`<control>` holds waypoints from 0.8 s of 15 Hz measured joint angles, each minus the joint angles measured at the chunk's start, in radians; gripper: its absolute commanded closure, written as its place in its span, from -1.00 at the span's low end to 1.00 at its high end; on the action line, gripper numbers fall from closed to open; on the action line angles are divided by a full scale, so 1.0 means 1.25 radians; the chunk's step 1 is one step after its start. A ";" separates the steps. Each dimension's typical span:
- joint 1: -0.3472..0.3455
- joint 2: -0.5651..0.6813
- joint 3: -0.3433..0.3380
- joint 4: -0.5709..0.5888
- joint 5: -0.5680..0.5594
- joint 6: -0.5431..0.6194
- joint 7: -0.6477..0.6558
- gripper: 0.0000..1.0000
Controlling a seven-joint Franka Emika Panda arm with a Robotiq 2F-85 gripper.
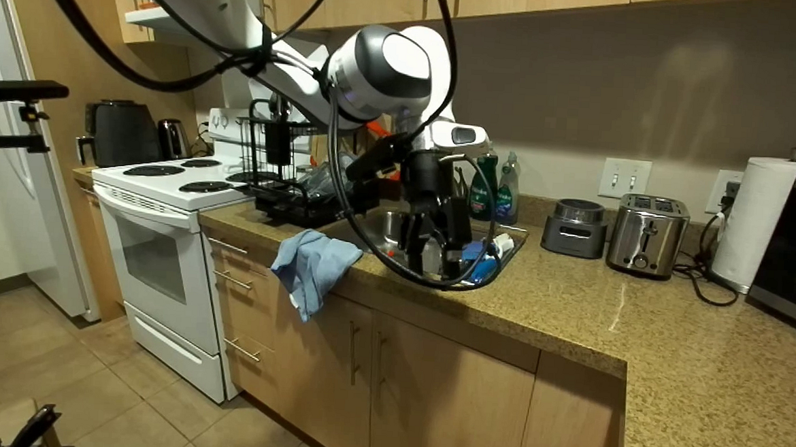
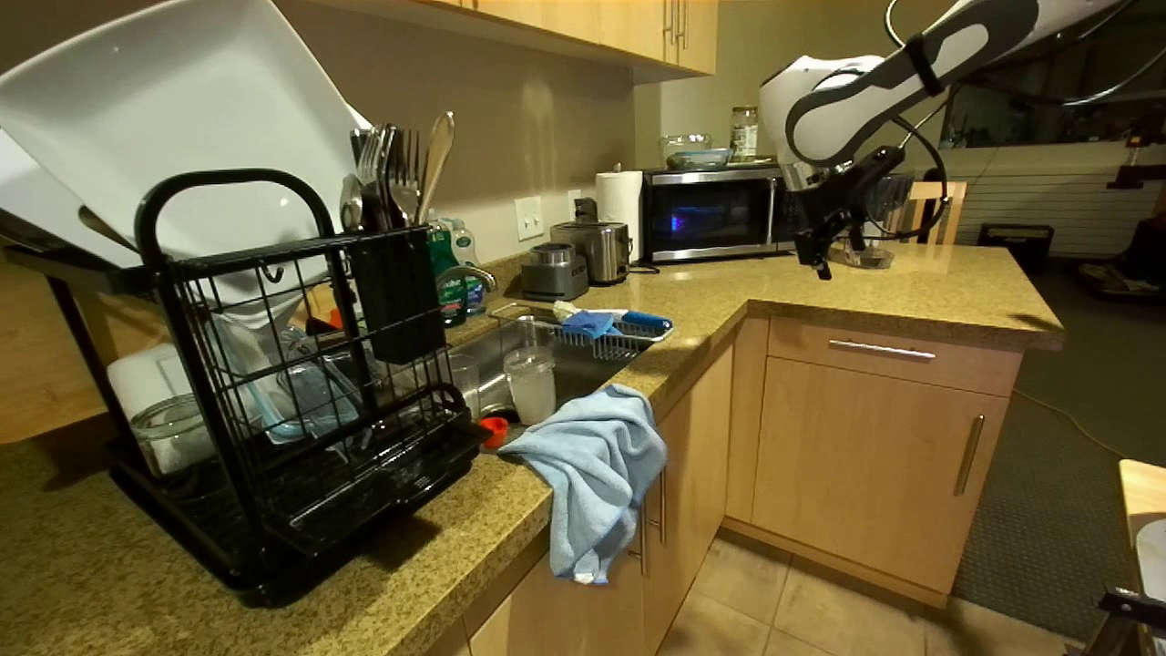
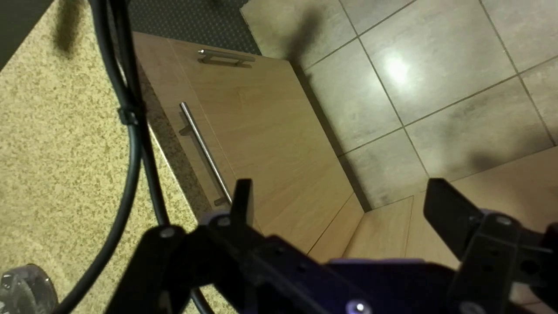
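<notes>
My black gripper (image 3: 342, 198) stands open in the wrist view, with nothing between its fingers; cabinet fronts and floor tiles show beyond the gap. In an exterior view the gripper (image 2: 817, 260) hangs in the air, apart from the granite counter (image 2: 966, 282) behind it. A long metal handle (image 3: 205, 150) on a wooden cabinet appears beside the left finger. Seen from another side, the gripper (image 1: 430, 252) overlaps the sink, and a frosted cup (image 1: 431, 258) shows behind its fingers. That cup (image 2: 530, 387) stands in the sink, near a small red item (image 2: 494, 431).
A light blue cloth (image 2: 601, 465) drapes over the counter's front edge. The black dish rack (image 2: 301, 392) holds dishes and cutlery. A toaster (image 1: 648, 235), a grey appliance base (image 1: 575, 229) and a microwave (image 2: 710, 214) line the wall. Black cables (image 3: 130, 144) loop beside the gripper.
</notes>
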 measured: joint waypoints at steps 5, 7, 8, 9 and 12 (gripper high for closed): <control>0.000 0.016 -0.007 0.018 -0.042 0.000 -0.001 -1.00; 0.000 0.016 -0.007 0.018 -0.042 0.000 -0.001 -1.00; 0.000 0.016 -0.007 0.018 -0.042 0.000 -0.001 -1.00; 0.000 0.016 -0.007 0.018 -0.043 0.000 -0.001 -1.00; 0.000 0.016 -0.007 0.018 -0.043 0.000 -0.001 -1.00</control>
